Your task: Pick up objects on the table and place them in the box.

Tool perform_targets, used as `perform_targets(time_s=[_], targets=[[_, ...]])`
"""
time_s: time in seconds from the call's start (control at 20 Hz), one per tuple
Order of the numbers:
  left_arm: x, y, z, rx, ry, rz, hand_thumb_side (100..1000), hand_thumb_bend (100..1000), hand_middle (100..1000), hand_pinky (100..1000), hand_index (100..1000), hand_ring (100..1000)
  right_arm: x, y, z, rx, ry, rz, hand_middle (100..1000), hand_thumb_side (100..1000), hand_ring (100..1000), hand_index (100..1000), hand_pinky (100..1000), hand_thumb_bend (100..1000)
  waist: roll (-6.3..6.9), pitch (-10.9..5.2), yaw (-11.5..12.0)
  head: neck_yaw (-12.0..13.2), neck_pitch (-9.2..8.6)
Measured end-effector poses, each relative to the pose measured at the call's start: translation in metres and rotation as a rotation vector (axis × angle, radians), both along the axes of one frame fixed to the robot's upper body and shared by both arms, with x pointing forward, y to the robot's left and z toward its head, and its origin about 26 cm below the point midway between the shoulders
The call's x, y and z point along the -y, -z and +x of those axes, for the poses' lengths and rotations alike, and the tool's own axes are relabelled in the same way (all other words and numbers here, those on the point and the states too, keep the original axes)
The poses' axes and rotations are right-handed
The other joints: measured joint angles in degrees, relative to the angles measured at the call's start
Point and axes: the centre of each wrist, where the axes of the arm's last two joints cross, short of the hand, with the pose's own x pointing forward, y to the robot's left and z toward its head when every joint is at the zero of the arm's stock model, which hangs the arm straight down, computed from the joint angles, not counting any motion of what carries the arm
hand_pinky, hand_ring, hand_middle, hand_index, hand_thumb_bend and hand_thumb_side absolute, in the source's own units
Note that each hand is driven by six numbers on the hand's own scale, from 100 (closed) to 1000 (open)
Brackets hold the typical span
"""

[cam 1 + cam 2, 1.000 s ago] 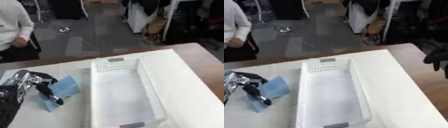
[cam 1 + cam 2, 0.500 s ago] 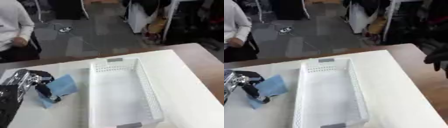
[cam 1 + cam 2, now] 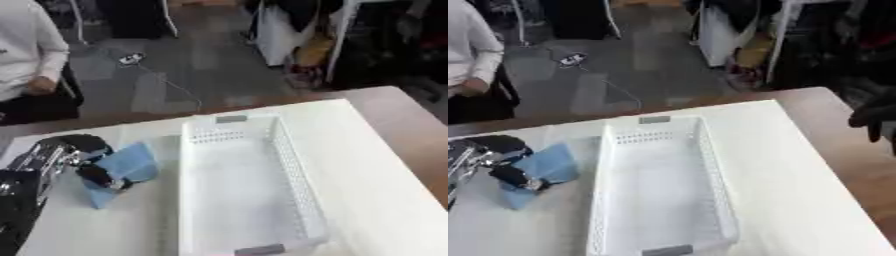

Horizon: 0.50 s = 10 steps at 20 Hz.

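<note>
Step in hand: the left hand (image 3: 77,159) is gripping the blue object (image 3: 122,170), fingers and thumb curling round it; the pick looks to be underway, with the placing not yet done.
Blue object: a light blue, flat, soft-looking piece, sitting at the left of the bench (image 3: 367,165), just beside the box (image 3: 293,165) but outside its left wall; whether it is lifting clear of the bench is not showing.
Box: a white perforated basket lying lengthwise along the middle of the bench, with nothing showing inside.
Right hand (image 3: 872,115): hanging dark at the right edge of the right eye view, off the bench; I cannot tell how its fingers are set.
Next move: probably raising the blue object above the near wall, carrying it rightward over the box, then opening the fingers.
</note>
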Motion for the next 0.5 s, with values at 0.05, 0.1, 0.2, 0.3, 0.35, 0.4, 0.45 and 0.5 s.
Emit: perform_targets(time_s=[0.05,0.1,0.2,0.3,0.35,0.4,0.45,0.5], targets=[[0.001,-0.007,-0.001,0.016,0.023,-0.002,915,118,146,100,440,100,0.000,0.000,0.000,0.000,0.000,0.000,484,1000,431,579,187,100,0.00,-0.01,0.01,0.00,0.00],[0.002,-0.014,-0.002,0.034,0.050,-0.008,913,118,147,100,440,100,0.000,0.000,0.000,-0.001,0.001,0.000,484,1000,431,579,186,100,0.03,-0.03,0.05,0.00,0.00],[0.008,-0.029,-0.004,0.076,0.115,-0.025,922,119,144,100,439,100,0.000,0.000,0.000,-0.001,0.002,0.001,485,1000,432,580,187,100,0.14,-0.05,0.25,0.00,0.00],[0.016,-0.043,-0.008,0.119,0.185,-0.042,926,119,142,100,439,100,0.000,0.000,0.000,0.000,0.001,-0.002,485,1000,433,581,189,100,0.17,-0.09,0.29,-0.01,0.00],[0.020,-0.050,-0.010,0.138,0.222,-0.049,931,119,140,100,437,100,0.000,0.000,0.000,0.002,0.000,-0.006,489,1000,442,591,198,129,0.17,-0.14,0.30,0.00,0.00],[0.024,-0.056,-0.013,0.154,0.261,-0.056,931,119,140,100,437,100,0.000,0.000,0.000,0.004,0.000,-0.013,489,1000,441,591,197,115,0.19,-0.20,0.31,0.06,0.00],[0.029,-0.062,-0.016,0.167,0.297,-0.062,933,119,138,100,437,100,0.000,0.000,0.000,0.008,-0.002,-0.020,489,1000,446,594,207,260,0.20,-0.24,0.31,0.18,0.00],[0.034,-0.067,-0.018,0.176,0.331,-0.070,936,120,138,100,437,100,0.000,0.000,0.000,0.015,-0.004,-0.028,489,1000,448,597,212,309,0.21,-0.27,0.31,0.29,0.00]])
